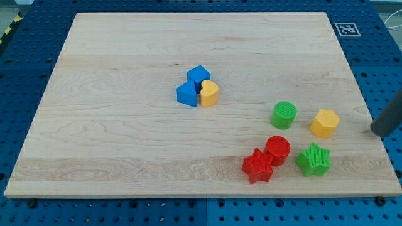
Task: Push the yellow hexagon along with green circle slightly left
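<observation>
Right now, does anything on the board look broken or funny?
Nothing stands out. The blocks sit flat and whole on the wooden board; the yellow hexagon sits right of the green circle, my tip further right.

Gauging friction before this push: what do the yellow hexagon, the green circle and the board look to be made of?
Yellow hexagon and green circle: probably plastic, matte, with fine ridged lines on top, perhaps 3D-printed. Board: pale wood with visible grain in joined strips, smooth finish. My tip sits right of the hexagon.
</observation>
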You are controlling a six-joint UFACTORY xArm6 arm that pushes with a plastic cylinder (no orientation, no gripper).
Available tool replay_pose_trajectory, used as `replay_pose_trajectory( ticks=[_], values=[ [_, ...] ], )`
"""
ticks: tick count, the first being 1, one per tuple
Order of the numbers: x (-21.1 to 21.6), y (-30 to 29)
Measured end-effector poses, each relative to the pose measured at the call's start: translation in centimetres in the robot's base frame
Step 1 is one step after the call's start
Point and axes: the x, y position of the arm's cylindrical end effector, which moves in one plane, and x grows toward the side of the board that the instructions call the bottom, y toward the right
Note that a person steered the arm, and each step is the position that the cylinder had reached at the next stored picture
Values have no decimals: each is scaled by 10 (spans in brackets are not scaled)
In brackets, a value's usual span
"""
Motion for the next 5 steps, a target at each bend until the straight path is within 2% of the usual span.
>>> replay_pose_trajectory(
  ticks=[2,5],
  values=[
    [1,-45],
    [-30,-71]
  ],
)
